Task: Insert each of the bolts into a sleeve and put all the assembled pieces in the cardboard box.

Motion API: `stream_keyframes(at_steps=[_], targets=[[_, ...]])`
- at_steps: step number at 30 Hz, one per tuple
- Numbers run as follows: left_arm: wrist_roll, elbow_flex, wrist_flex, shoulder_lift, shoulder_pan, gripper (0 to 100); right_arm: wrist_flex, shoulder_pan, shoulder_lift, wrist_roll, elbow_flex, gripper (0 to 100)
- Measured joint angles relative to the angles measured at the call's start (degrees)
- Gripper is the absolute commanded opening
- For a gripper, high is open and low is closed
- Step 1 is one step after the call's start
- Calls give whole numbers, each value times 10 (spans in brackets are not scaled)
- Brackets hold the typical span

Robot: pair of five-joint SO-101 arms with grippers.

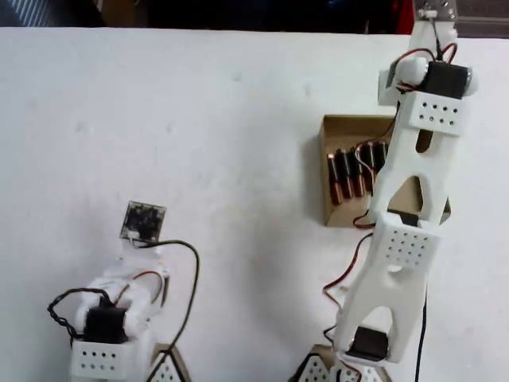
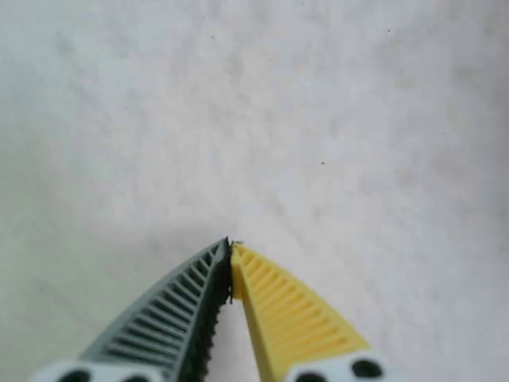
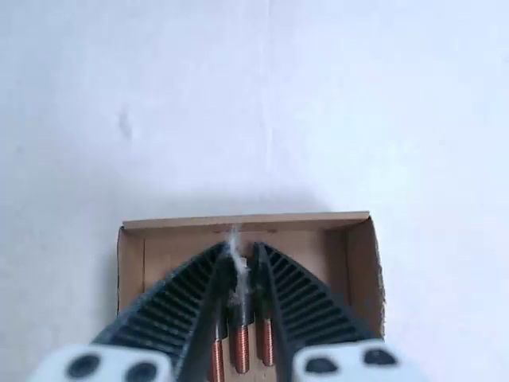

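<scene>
Around: white table [image 1: 199,119]. left arm [image 1: 111,318] sits folded at the near-left edge, w/ a small camera board [image 1: 144,220] just ahead of it and a black cable [image 1: 191,278] looping beside it.
In the way: right arm [image 1: 406,247] stretches over the cardboard box [image 1: 350,127]. Its white links cover the box's right part in high view. Red/blk wires [image 1: 368,157] drape across the contents.
Pieces: several assembled pieces [image 1: 347,177] are inside the box, lying flat in one row, side by side.
Axis: long axes are parallel, running near-far on the table. Blk sleeve ends point to the far wall, copper threaded ends toward the arms' bases.
Box: on the right half of the table, well apart from the left arm.
R gripper: right gripper [image 3: 238,256] hangs over the box interior. Its blk fingers [image 3: 183,302] are slightly spread w/ a narrow gap, nothing pinched. Copper threads show thru the gap.
L gripper: left gripper [image 2: 231,248] is over bare table. Its grey + yellow fingers [image 2: 286,310] are pressed together at the tips, holding nothing.
</scene>
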Motion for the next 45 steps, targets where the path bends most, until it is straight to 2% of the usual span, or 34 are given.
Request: stream_keyframes(at_steps=[11,16,28,45], targets=[[0,0,0,0,0,24,2,0,-31,-4,-135,17],[0,0,0,0,0,24,4,-11,-108,-4,-141,16],[0,0,0,0,0,24,4,-103,-316,-4,-146,16],[0,0,0,0,0,24,5,-103,-553,-4,-159,16]])
